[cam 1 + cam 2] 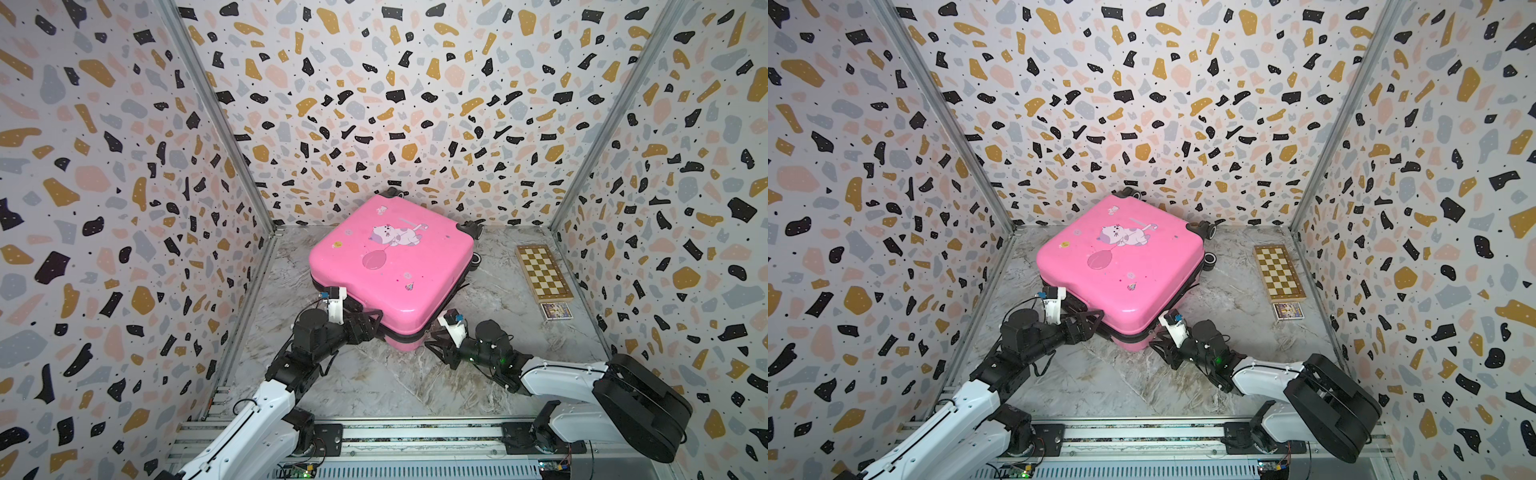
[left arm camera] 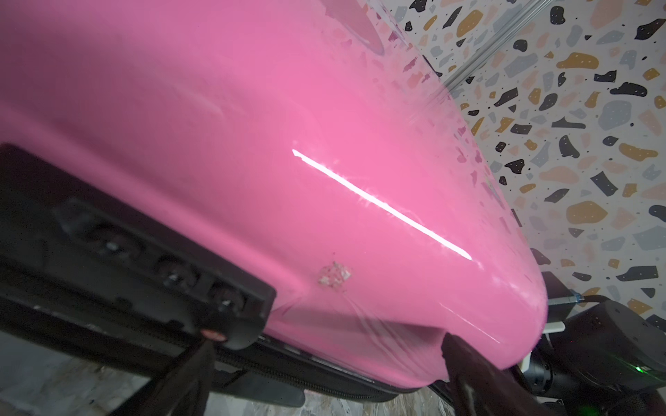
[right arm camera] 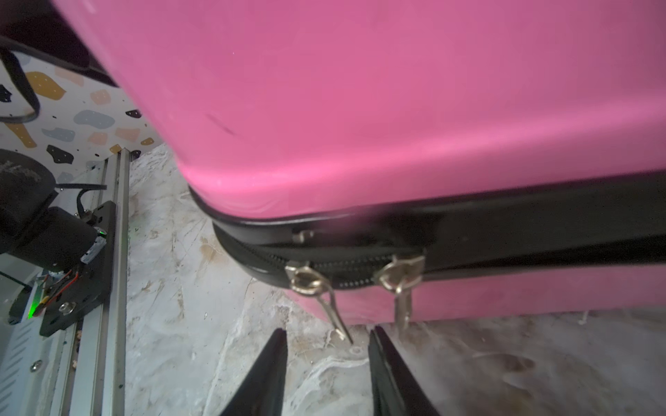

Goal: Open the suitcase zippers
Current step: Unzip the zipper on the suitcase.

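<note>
The pink suitcase (image 1: pixel 390 266) (image 1: pixel 1121 266) lies flat on the marble floor, cat print up. Its black zipper band (image 3: pixel 342 277) runs round the seam, with two silvery pulls (image 3: pixel 313 288) (image 3: pixel 400 281) hanging side by side near the front corner. My right gripper (image 3: pixel 328 333) (image 1: pixel 432 345) is low at that corner, open with a narrow gap. The left pull's tip hangs just inside that gap, ungripped. My left gripper (image 2: pixel 324 360) (image 1: pixel 365 322) is wide open against the case's near left side, beside the black handle mount (image 2: pixel 144 259), holding nothing. The zipper (image 2: pixel 288 374) runs below its fingers.
A folded chessboard (image 1: pixel 544 272) and a small picture card (image 1: pixel 556 311) lie by the right wall. Terrazzo-patterned walls close in three sides. The arms' metal rail (image 1: pixel 415 432) runs along the front. The case's black wheels (image 1: pixel 471 228) face the back right.
</note>
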Controlling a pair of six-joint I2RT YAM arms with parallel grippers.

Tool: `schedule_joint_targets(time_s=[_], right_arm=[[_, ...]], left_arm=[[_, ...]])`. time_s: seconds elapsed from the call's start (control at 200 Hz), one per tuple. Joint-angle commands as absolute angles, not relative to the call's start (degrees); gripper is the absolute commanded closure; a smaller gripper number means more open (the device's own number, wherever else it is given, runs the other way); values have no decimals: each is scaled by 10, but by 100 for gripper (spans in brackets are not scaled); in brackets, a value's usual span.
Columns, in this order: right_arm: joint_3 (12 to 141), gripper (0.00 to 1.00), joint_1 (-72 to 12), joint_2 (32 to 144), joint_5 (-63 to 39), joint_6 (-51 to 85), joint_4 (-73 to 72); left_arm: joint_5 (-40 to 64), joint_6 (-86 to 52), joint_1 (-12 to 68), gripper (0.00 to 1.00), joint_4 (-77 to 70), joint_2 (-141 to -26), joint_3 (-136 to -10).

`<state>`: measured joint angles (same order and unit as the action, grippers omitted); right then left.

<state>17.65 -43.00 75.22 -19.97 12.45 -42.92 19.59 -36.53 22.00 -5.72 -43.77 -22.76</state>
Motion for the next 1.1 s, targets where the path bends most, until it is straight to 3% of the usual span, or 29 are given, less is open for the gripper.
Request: schedule_joint_targets(time_s=[0.0, 0.28, 0.721, 0.966, 1.096], right_arm=[[193, 60, -407, 760, -252, 143, -469], [199, 61, -402, 784, -308, 145, -485], [207, 78, -402, 800, -316, 153, -500], [201, 71, -391, 801, -302, 156, -502], [201, 75, -390, 802, -303, 156, -503]], left_arm=[[204, -349, 225, 1, -90, -444, -242], [203, -345, 235, 1, -96, -461, -246], [194, -334, 252, 1, -96, -479, -252], [193, -333, 257, 1, -100, -486, -253], [192, -332, 260, 1, -101, -489, -254]])
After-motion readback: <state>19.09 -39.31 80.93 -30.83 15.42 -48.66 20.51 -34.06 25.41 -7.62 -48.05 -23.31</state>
